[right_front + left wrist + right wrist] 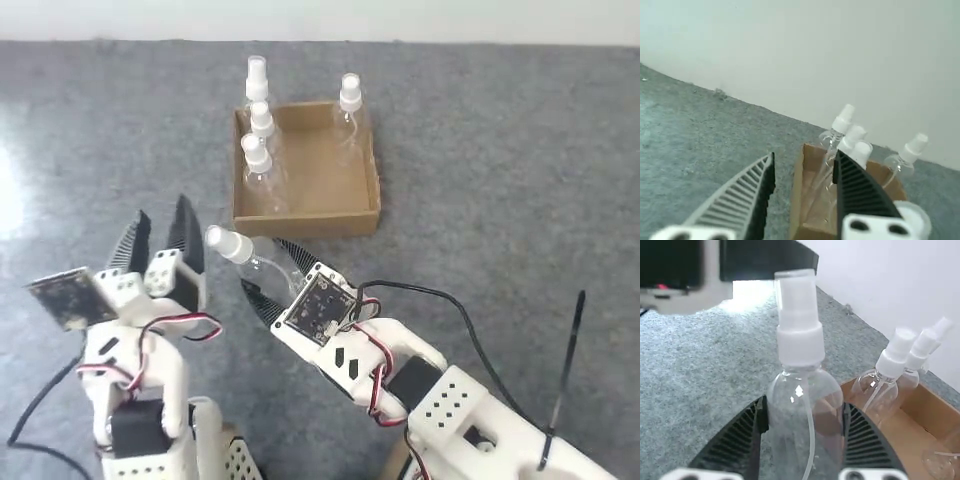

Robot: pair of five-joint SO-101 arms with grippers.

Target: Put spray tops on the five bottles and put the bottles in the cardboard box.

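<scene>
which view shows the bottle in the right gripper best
Right wrist view: the held bottle stands centred, spray top on, jaws at both sides. The high view shows it tilted, its lower part hidden by the right gripper. The left wrist view may catch its top at the edge.

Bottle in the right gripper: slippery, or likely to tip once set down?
The bottle looks clear and empty, so probably light. Its smooth round wall may twist in the right gripper. Tall and narrow under its spray top, it could tip if released off upright.
</scene>
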